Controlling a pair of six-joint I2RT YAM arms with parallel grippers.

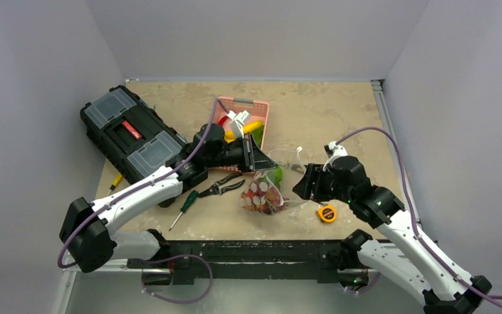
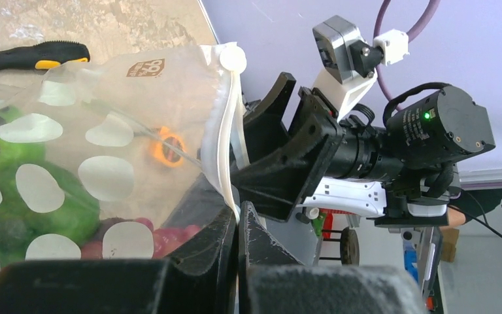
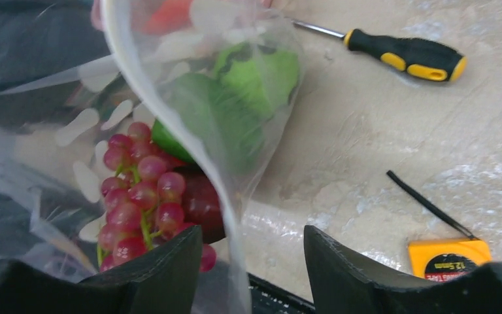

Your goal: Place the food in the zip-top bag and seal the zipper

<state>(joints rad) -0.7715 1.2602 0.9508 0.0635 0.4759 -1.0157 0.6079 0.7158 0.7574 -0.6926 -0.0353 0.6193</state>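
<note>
Well, from above, my left pincer (image 1: pixel 260 159) reaches over the zip-top bag (image 1: pixel 269 186), which hangs from its fingers, between it and my right pincer (image 1: pixel 301 185). Red and green food (image 1: pixel 259 193) shows through the dotted plastic. A pink basket (image 1: pixel 245 118) sits just behind the left pincer with bright pieces in it that I cannot name. A tape measure (image 1: pixel 327 213) lies close by the right pincer on its near side. In the left wrist view, my left pincer is clenched on the zipper (image 2: pixel 230 150): the white strip runs down into the seam where the two fingers meet, and the bag's body billows off to their left. The right pincer faces me just past the strip, fingers spread. In the right wrist view, that pincer is released, with its fingers wide apart. The bag's pale rim curves down through the gap, though I cannot tell whether it touches either finger. Grapes (image 3: pixel 137 196) sit just left of the gap, and a black-and-yellow screwdriver (image 3: pixel 405 55) lies well ahead on the right. I judge the loading done, or nearly so, and the sealing step in hand. Next, my right pincer should close on the strip beside the left one and run along it, pressing it shut, while the left holds its end firm.
</note>
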